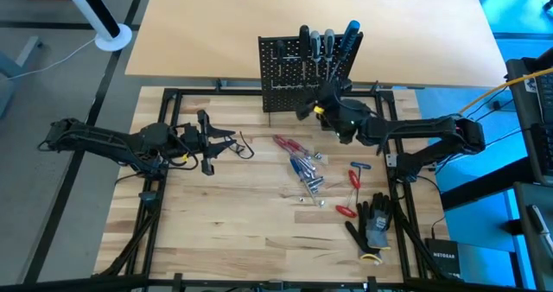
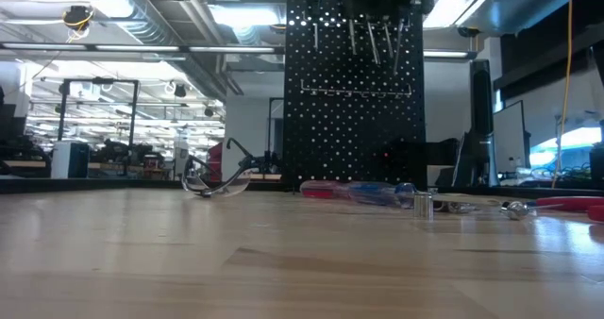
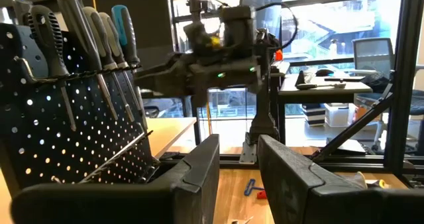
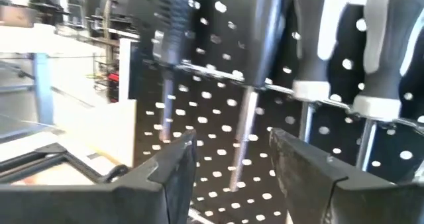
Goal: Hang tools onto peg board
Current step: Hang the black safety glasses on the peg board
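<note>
At the far middle of the table stands the peg board, upright, its holed face turned toward me. Along its top rail hang screwdrivers, their handles up and thin metal shafts straight down, long axes vertical; most handles are black and grey, and the one at the right end is blue. My right tool sits just in front of the board's right part, below those handles. Its fingers stand apart with nothing between them; the bare shaft of a hung screwdriver is beyond their tips, against the board, so I call the tool released. The other hung handles flank it closely on both sides, crowding the space around my fingers.

My left tool waits well to the left of the board, over the table's left half, pointing toward the centre. Its two pads are partly spread and hold nothing.

The remaining tools lie flat in a loose heap at the table's middle: red-handled and blue-handled drivers, their long axes running diagonally toward the near right. Two small red-handled pieces lie farther right, and black gloves rest by the near right edge. A pair of clear safety glasses lies just beside my left tool.
</note>
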